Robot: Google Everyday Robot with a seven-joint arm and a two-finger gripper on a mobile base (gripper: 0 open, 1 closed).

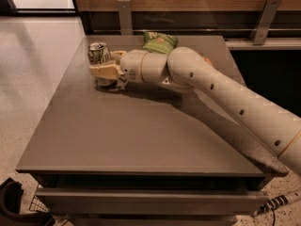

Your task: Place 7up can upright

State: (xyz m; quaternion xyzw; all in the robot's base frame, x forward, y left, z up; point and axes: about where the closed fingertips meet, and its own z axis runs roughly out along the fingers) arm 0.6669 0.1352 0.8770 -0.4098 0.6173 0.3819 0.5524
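Note:
The 7up can (98, 53) is silvery with green markings and stands upright, pull-tab top up, near the far left corner of the grey table (141, 135). My gripper (99, 69) reaches in from the right and is shut on the can's lower half. One cream finger (101, 72) crosses in front of the can; the other is hidden behind it. The can's base is at or just above the tabletop; I cannot tell whether it touches.
A green crinkled chip bag (160, 41) lies at the table's back edge, just behind my wrist. My arm (225, 102) spans the table's right half. Behind the table runs a wooden wall with metal brackets (125, 14). The table's left edge drops to a light floor.

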